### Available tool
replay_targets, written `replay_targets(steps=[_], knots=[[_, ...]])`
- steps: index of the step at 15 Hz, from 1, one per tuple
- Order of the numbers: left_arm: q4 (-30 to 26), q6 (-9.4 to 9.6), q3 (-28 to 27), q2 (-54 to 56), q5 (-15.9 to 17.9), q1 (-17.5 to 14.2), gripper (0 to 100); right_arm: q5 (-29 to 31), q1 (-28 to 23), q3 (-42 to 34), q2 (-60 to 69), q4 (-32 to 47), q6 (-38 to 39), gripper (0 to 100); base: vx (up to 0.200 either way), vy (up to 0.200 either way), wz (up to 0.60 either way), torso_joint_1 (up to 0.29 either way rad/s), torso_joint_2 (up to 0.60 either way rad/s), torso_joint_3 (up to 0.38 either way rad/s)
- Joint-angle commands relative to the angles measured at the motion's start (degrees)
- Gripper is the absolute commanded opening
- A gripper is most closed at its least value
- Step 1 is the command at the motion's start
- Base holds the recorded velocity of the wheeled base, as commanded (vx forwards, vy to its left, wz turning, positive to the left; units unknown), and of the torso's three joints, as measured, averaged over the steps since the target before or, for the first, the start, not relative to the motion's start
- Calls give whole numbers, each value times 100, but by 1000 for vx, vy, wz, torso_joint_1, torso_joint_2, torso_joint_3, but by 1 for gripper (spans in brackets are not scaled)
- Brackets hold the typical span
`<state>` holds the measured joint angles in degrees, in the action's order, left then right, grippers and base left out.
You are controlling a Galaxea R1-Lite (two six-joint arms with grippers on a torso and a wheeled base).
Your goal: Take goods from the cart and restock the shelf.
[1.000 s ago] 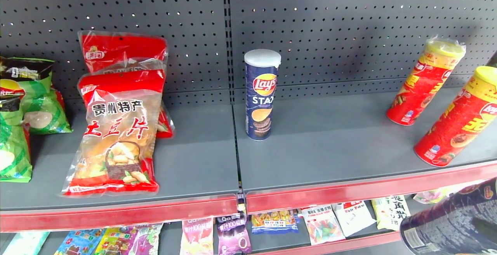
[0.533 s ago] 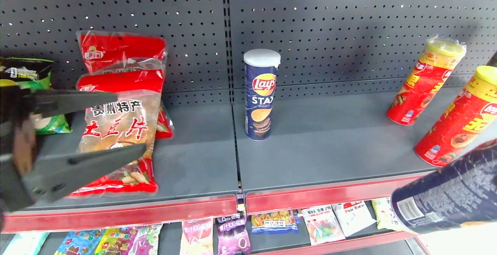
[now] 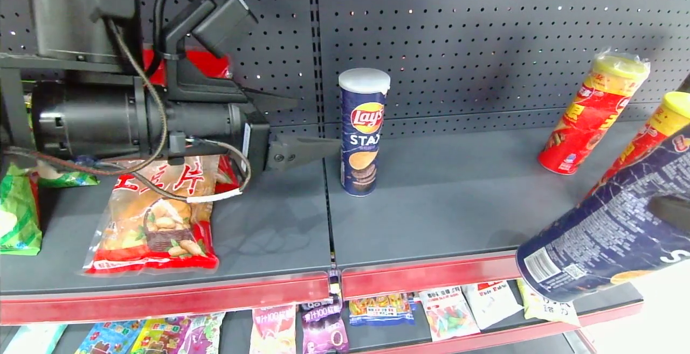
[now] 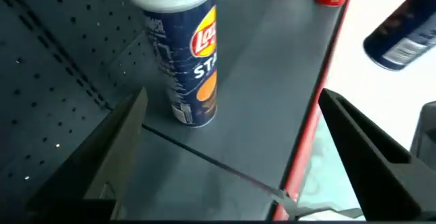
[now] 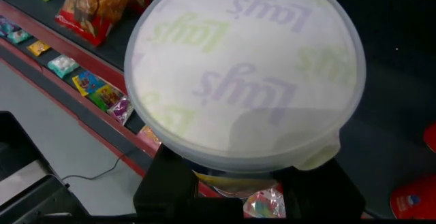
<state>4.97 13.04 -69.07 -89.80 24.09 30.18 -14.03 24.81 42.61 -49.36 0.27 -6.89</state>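
place: retail shop, snack aisle. evidence:
- grey metal shelf (image 3: pixel 431 208) under the left gripper (image 3: pixel 318 125), with a perforated back panel (image 3: pixel 485 30) behind it
- red price rail (image 3: pixel 431 274) on the shelf front, below the gripper
- blue chip canister (image 3: pixel 362 133), upright, just past its fingertips
- red chip canisters (image 3: pixel 590 111), two, well beyond
- second blue chip canister (image 3: pixel 609 230), clamped in the right gripper (image 5: pixel 242 183)
- potato slice bags (image 3: pixel 156 219) and green crisp bags (image 3: pixel 19 214) back by the left wrist
- lower shelf (image 3: pixel 237 332) of small sweet packets (image 3: pixel 447 311) beneath
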Motion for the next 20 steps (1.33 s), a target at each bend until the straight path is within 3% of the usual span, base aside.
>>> replay_targets(steps=[1, 3, 10, 19, 20], knots=[[4, 146, -300, -513, -124, -13, 100, -29, 174, -7, -162, 0, -6, 0, 0, 0, 0, 0, 0, 0], [12, 225, -493, -697, -168, -21, 100, -29, 191, -7, -179, 0, -6, 0, 0, 0, 0, 0, 0, 0], [12, 234, -1662, -1734, -256, -13, 100, -12, 174, -139, -144, 0, -6, 0, 0, 0, 0, 0, 0, 0], [12, 242, -2532, -2499, -475, 163, 100, -3, 156, -156, -144, 0, -6, 0, 0, 0, 0, 0, 0, 0], [12, 234, -2576, -2578, -510, 251, 0, 6, 156, -165, -135, 0, -6, 0, 0, 0, 0, 0, 0, 0]])
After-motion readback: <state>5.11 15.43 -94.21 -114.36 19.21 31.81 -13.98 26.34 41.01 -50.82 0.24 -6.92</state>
